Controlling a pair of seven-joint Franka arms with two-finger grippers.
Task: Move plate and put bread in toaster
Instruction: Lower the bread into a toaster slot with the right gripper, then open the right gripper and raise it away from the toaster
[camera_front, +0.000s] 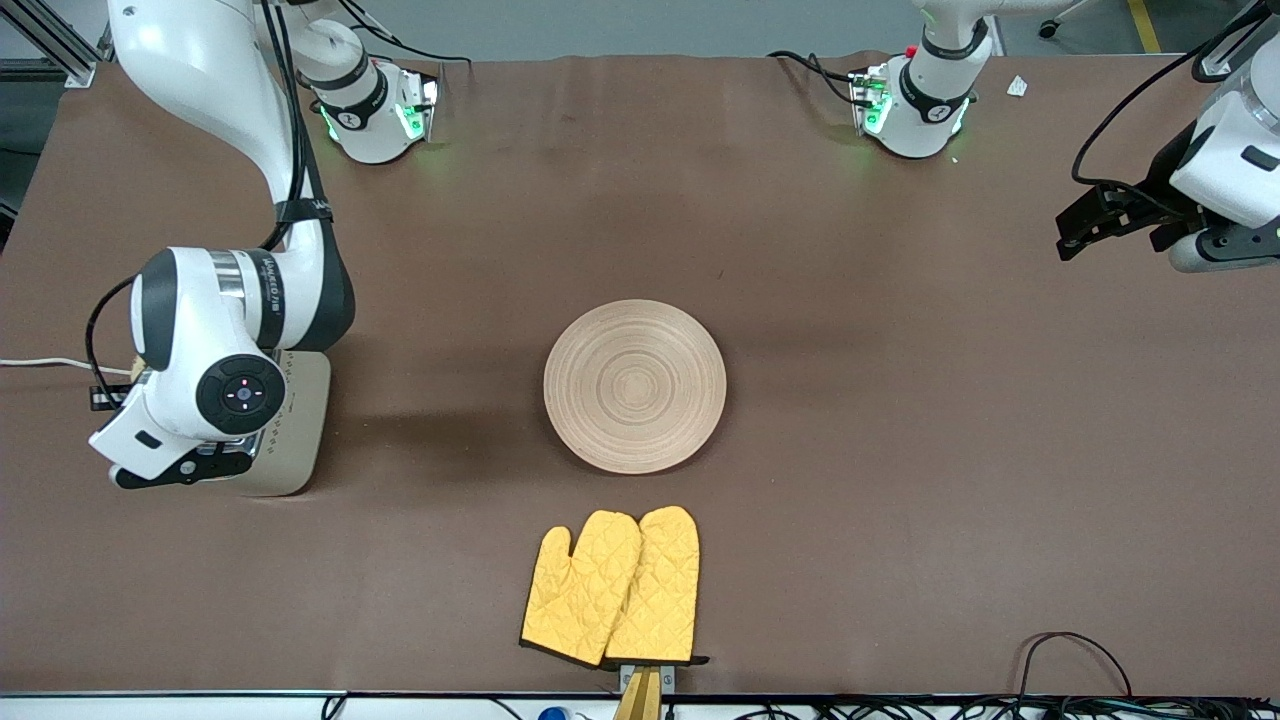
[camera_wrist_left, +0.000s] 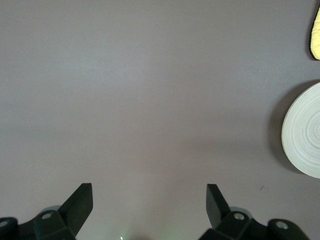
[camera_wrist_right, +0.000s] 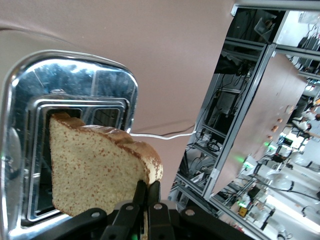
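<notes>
Bread (camera_wrist_right: 95, 170) pinched by right end effector (camera_wrist_right: 146, 192) over toaster (camera_wrist_right: 75, 100) — left end effector (camera_wrist_left: 150, 200) spread.

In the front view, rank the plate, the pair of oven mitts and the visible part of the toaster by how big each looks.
1. plate
2. oven mitts, close to the plate
3. toaster, mostly hidden under the right arm, so its true size is unsure
</notes>
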